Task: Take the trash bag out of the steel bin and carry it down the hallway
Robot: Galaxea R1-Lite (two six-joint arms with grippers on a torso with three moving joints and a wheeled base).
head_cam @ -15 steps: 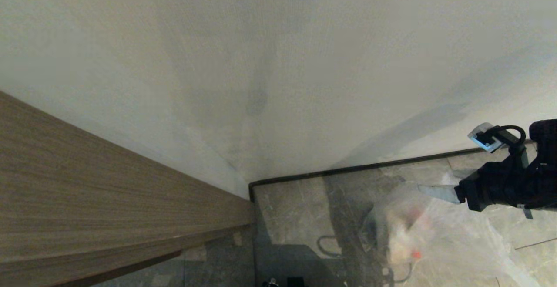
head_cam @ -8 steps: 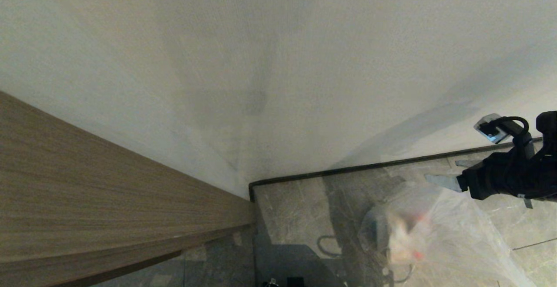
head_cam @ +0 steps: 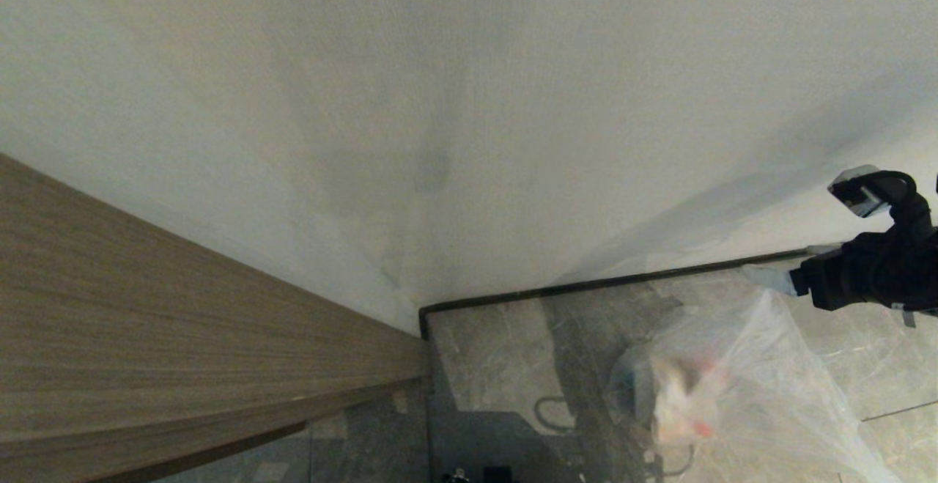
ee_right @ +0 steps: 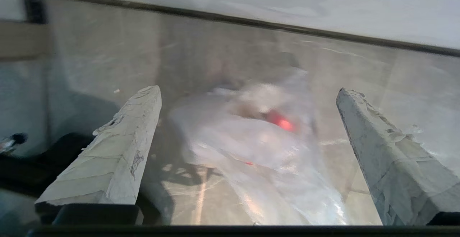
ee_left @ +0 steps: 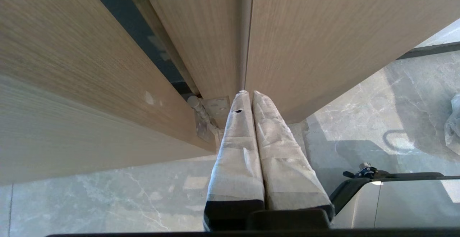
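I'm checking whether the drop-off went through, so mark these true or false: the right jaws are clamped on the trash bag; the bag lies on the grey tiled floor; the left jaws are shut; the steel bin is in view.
1. The right gripper is clamped on the trash bag. False: its jaws stand wide open, with the bag below them.
2. The bag lies on the floor. True.
3. The left gripper is shut. True.
4. The steel bin is in view. False: no view shows it.

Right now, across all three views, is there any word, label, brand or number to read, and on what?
None: no text shows on the trash bag, the white wall, the wood panel or the floor tiles. The litter inside the bag is too blurred to show any label.
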